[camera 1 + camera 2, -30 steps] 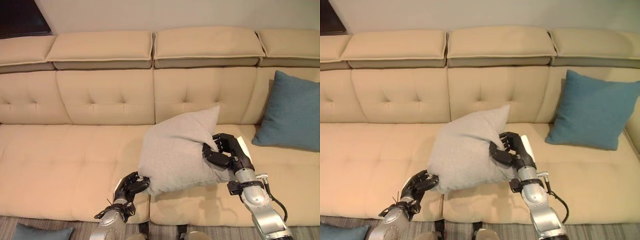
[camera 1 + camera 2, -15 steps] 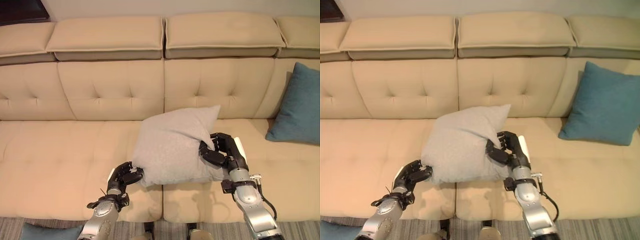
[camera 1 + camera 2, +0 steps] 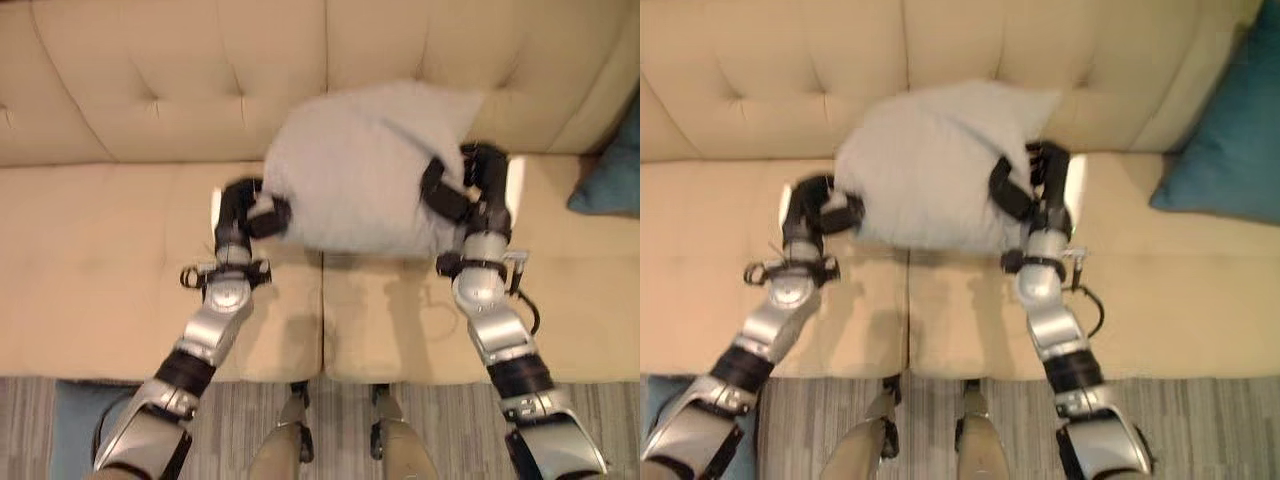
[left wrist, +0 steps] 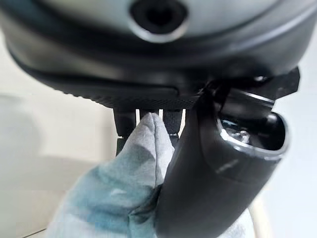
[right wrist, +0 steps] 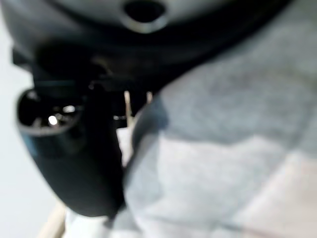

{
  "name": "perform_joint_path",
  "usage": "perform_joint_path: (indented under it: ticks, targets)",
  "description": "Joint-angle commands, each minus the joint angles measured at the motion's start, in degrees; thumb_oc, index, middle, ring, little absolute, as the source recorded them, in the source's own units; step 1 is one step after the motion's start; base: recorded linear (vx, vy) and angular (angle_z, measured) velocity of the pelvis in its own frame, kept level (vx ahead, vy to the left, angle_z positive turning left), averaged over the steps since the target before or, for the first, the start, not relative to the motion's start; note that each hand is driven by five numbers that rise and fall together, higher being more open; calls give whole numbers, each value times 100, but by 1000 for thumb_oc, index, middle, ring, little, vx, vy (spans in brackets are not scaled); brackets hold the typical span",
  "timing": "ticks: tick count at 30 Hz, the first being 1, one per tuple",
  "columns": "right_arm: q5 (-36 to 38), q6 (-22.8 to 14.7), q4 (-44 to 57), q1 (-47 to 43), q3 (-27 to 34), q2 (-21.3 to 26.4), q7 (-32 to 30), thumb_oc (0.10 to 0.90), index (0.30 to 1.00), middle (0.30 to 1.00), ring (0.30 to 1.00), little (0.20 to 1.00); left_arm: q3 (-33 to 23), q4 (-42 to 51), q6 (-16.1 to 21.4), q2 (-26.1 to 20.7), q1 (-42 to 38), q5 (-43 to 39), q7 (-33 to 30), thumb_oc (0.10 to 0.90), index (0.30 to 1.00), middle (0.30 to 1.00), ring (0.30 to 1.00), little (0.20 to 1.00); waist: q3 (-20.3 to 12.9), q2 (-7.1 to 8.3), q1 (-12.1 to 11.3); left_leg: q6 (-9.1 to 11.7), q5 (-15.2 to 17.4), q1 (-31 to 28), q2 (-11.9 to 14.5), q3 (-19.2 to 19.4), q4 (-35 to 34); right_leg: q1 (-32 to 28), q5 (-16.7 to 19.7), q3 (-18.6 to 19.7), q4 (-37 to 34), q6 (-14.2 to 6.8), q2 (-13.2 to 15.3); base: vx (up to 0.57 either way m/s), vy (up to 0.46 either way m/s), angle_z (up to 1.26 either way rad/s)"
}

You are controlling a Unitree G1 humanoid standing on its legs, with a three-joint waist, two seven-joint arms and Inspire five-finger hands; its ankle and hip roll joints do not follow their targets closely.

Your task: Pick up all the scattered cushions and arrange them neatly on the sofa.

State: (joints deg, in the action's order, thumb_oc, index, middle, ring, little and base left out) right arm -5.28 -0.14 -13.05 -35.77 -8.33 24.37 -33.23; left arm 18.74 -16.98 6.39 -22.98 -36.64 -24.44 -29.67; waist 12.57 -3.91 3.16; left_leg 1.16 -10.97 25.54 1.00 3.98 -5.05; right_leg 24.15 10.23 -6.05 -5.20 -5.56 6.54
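A light grey cushion (image 3: pixel 365 165) is held up over the beige sofa's (image 3: pixel 120 230) seat, close to the tufted backrest. My left hand (image 3: pixel 248 212) pinches its left corner; the left wrist view shows the cloth (image 4: pixel 133 183) clamped between thumb and fingers. My right hand (image 3: pixel 462 190) is curled round the cushion's right edge, and the cushion (image 5: pixel 228 148) lies against that hand in the right wrist view. A teal cushion (image 3: pixel 1230 150) leans on the backrest at the far right. Another teal cushion (image 3: pixel 75 430) lies on the floor at the lower left.
The seat seam (image 3: pixel 322 310) runs between my two arms. Sofa seat lies bare to the left of the grey cushion. A striped grey rug (image 3: pixel 330 430) covers the floor in front of the sofa.
The camera has tilted down and closer, so the whole picture shifted. Both arms have stretched forward and carried the grey cushion toward the backrest, still gripped at both sides.
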Motion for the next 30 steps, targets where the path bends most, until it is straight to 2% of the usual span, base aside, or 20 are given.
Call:
perform_joint_path:
  ticks: [1,6,9,11,16,23,30]
  targets:
    - [-1045,-1228,1607,-1158,-150,-62,-547,400,300,300,300,300,37,1605,1648,176,-1450,961,-234,400,300,300,300,300,-305,155,-101,285,557,-83,70,-143,5,288,-797,298,899,-301,26,0,0,0]
    - [-1432,-1273,1917,-1319,-47,-51,-709,400,300,300,300,300,-133,1957,1756,271,-1447,1255,-511,400,300,300,300,300,-268,169,-149,318,526,48,90,-179,5,430,-817,302,942,-303,19,2,-4,1]
    - [-1491,-1289,1601,-1723,-216,198,-978,400,300,300,300,300,-32,1664,1720,239,-1827,1445,-784,400,300,300,300,300,-223,191,-191,348,491,113,92,-194,5,518,-799,292,948,-318,7,-2,-26,3]
    - [-1598,-1225,1681,-1778,-133,297,-1068,400,300,300,300,300,-79,1878,1721,162,-1875,1643,-848,400,300,300,300,300,-177,192,-211,374,461,164,91,-208,5,536,-791,270,921,-327,1,12,-33,4]
    - [-1467,-1386,2557,-1238,35,-9,-665,400,300,300,300,300,-172,2753,1851,296,-1514,1497,-536,400,300,300,300,300,-174,220,-150,390,468,206,83,-234,5,498,-742,265,830,-331,-24,26,1,2]
    - [-878,-1738,3610,512,384,-464,212,400,300,300,300,300,-343,3771,1827,312,-92,1227,148,400,300,300,300,300,-217,269,-24,355,574,-17,91,-127,5,271,-746,259,737,-349,-17,12,10,1]
    - [-872,-1953,4227,819,539,-585,235,400,300,300,300,300,-554,4203,1855,225,287,1346,72,400,300,300,300,300,-163,277,9,357,590,-59,75,-52,5,249,-728,307,729,-368,-8,-48,14,0]
